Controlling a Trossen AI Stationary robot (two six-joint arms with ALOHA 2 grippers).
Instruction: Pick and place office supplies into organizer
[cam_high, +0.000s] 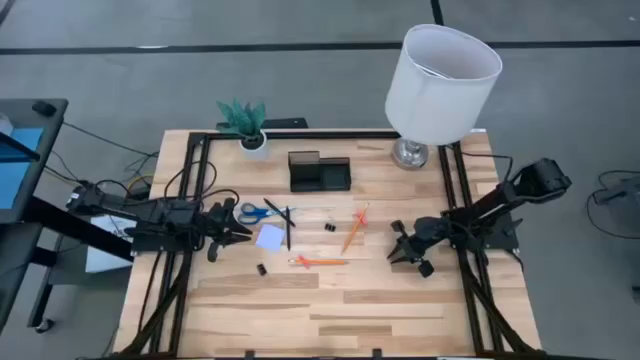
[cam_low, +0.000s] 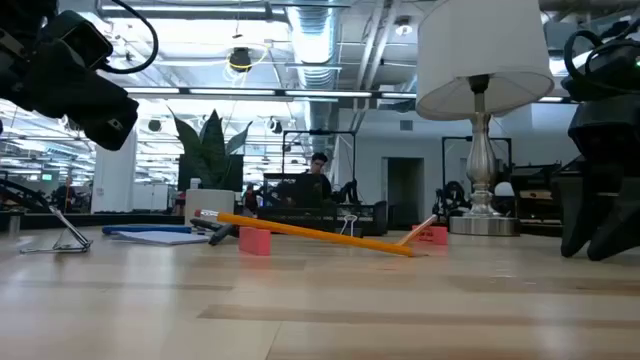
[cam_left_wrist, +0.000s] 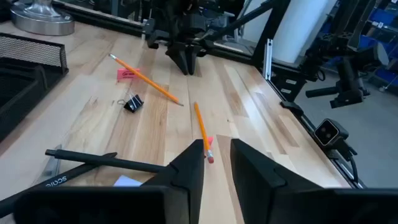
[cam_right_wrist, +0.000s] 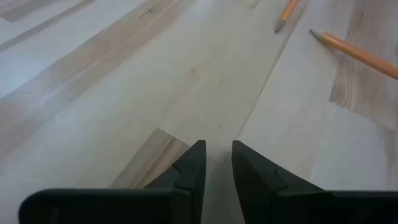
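Beside the scissors (cam_high: 256, 212), the left gripper (cam_high: 238, 230) held nothing, fingers slightly apart; the right gripper (cam_high: 399, 249) likewise, near the pencils (cam_high: 354, 229).

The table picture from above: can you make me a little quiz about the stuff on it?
1. True or false: the scissors lie inside the organizer.
2. Which gripper is nearer the lavender note pad? A) left gripper B) right gripper
3. Fill in: the two orange pencils lie on the ____.

Key: 1. False, the scissors lie on the table. 2. A. 3. Table.
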